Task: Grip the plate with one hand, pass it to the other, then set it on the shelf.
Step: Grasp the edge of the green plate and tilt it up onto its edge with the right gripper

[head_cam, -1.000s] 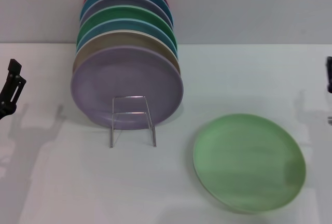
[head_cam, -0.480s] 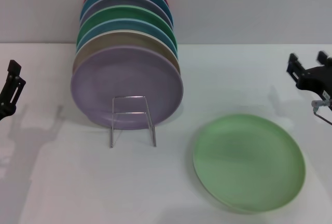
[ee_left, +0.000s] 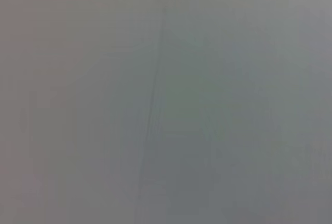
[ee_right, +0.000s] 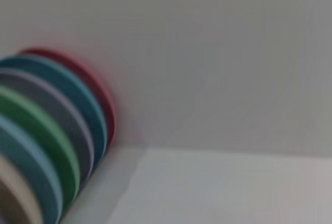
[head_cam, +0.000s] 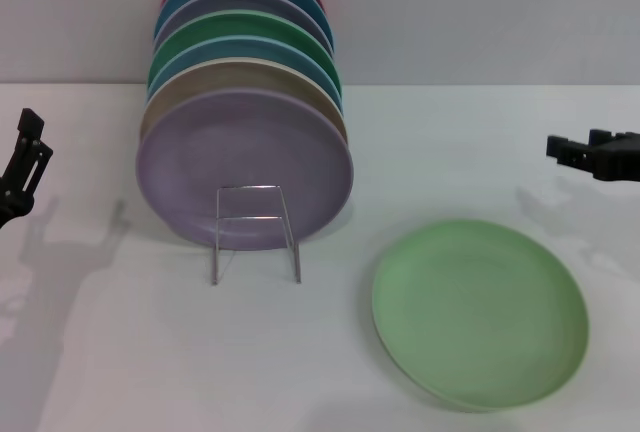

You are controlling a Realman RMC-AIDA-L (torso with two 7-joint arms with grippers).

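Right tool (head_cam: 572, 149) hovers at the bench's right edge, above and beyond the plate, its two fingers apart and gripping nothing. Across the white bench (head_cam: 120, 352), a row of upright coloured plates (head_cam: 245, 132) fills the shelf (head_cam: 255, 232). Flat on the bench near the right front lies the plate (head_cam: 480, 310), untouched. At the left edge is the left tool (head_cam: 22, 167); its fingers are wide apart.
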